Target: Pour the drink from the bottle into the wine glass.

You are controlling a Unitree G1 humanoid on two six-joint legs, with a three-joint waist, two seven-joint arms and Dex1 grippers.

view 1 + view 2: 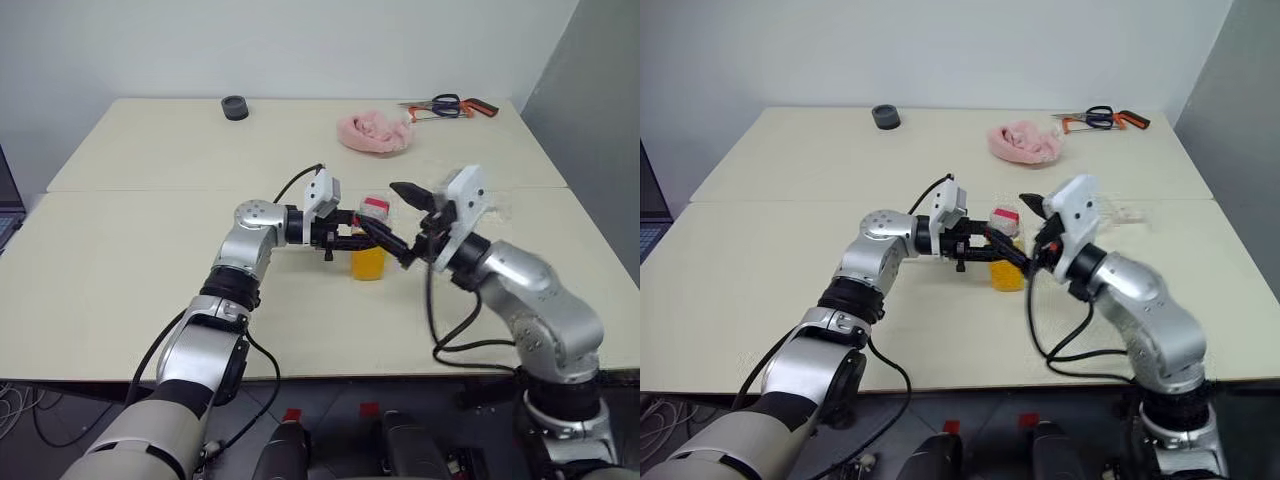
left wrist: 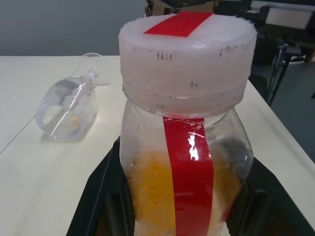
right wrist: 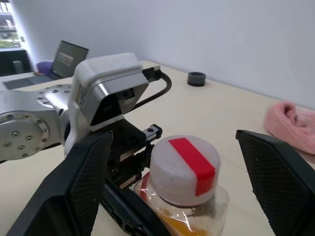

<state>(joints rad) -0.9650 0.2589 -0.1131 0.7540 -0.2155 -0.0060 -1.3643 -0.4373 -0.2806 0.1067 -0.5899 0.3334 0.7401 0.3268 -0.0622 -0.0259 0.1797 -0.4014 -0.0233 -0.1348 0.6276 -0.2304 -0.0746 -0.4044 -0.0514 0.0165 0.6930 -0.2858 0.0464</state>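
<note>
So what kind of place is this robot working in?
Probably a lab or workshop: plain pale tables against a bare wall, a hacksaw and scissors at the far edge, a laptop off to one side.

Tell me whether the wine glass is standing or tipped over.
Tipped over: the wine glass lies on its side on the table, bowl and foot both resting down.

Cream counter (image 1: 130, 270), seam running across mid-depth. Far half: black round object (image 1: 235, 107), pink cloth (image 1: 375, 133), red-handled tools (image 1: 452, 107) at the far right corner. Near half: bottle (image 1: 370, 243) upright at centre, wine glass (image 2: 69, 105) on its side.
</note>
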